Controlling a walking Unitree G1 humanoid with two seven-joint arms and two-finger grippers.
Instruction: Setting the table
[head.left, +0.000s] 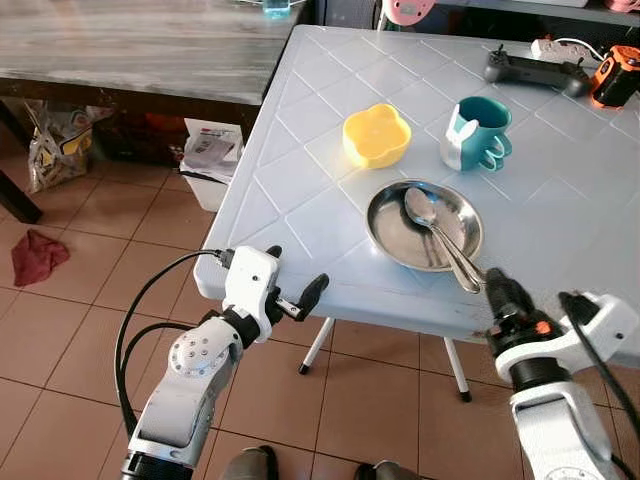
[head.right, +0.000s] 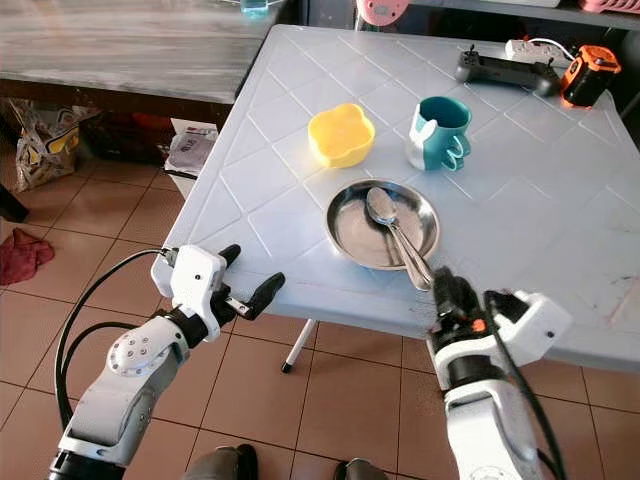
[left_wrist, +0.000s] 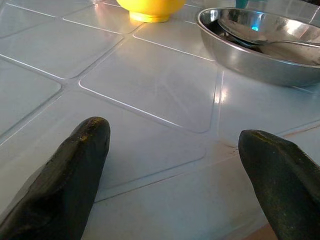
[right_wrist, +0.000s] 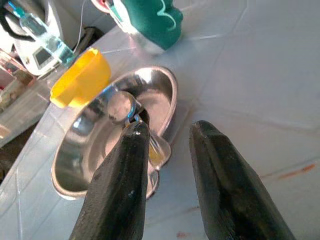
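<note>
On the pale blue table (head.left: 300, 200) a steel plate (head.left: 372, 225) near the front edge holds two spoons (head.left: 432, 225), their handles reaching over its near rim. Behind it stand a yellow bowl (head.left: 376, 134) and a teal mug (head.left: 478, 132). My right gripper (head.left: 495, 285) is open at the plate's near rim, and in the right wrist view its fingers (right_wrist: 125, 165) flank the spoon handle ends (right_wrist: 156, 150). My left gripper (head.left: 297, 272) hangs open at the table's front left edge, empty, facing the plate (left_wrist: 260, 60) across bare tabletop.
A black controller (head.left: 537, 70) and an orange device (head.left: 615, 75) lie at the table's far right. A dark wooden table (head.left: 130, 45) stands to the left, with a white bin (head.left: 212, 160), a bag (head.left: 55, 140) and a red cloth (head.left: 38, 255) on the tiled floor.
</note>
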